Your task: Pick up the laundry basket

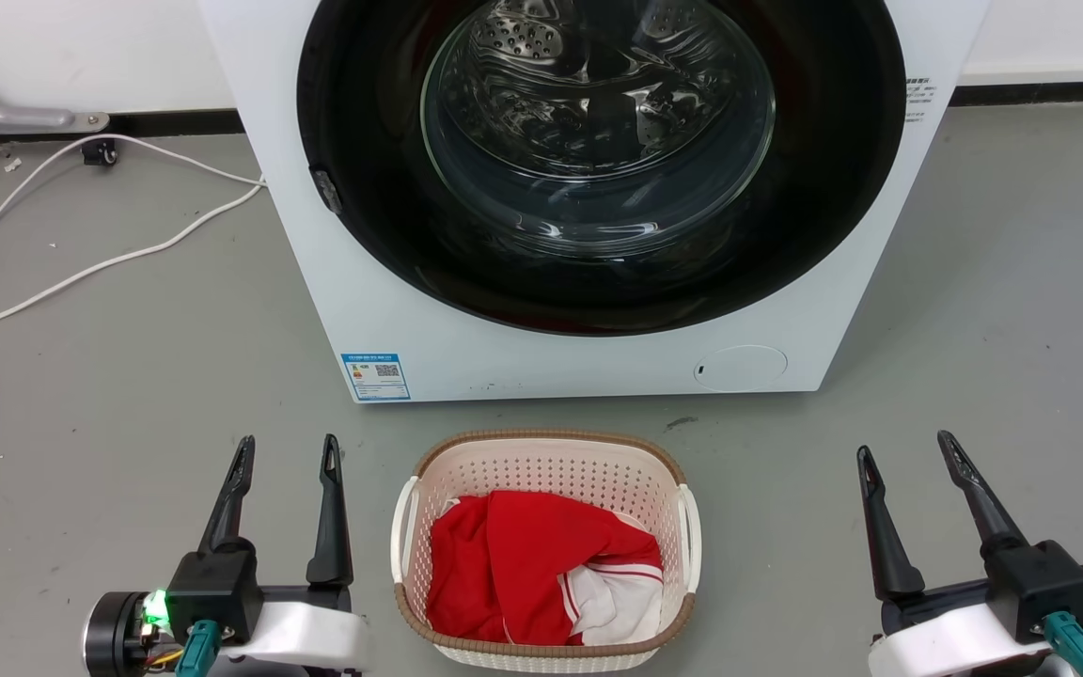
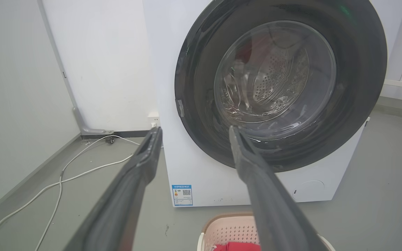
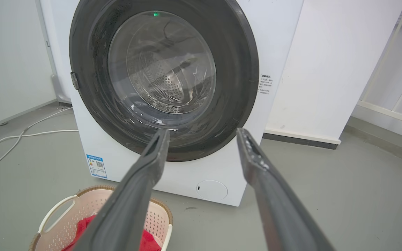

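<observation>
The laundry basket (image 1: 541, 470) stands on the grey floor in front of the washing machine, cream-white and perforated with a brown rim and white side handles. Red and white clothes (image 1: 541, 569) lie inside it. My left gripper (image 1: 288, 449) hangs open to the basket's left, apart from it, nothing between its fingers. My right gripper (image 1: 908, 449) is open well to the basket's right, also empty. In the left wrist view the basket (image 2: 229, 228) peeks in at the bottom beside the left gripper (image 2: 194, 129). The right wrist view shows the basket (image 3: 79, 212) at lower left, partly behind a finger of the right gripper (image 3: 202, 131).
A white front-loading washing machine (image 1: 588, 362) with a shut dark round door stands just behind the basket. White cables (image 1: 81, 273) trail across the floor at the left toward the wall. Bare grey floor lies on both sides of the basket.
</observation>
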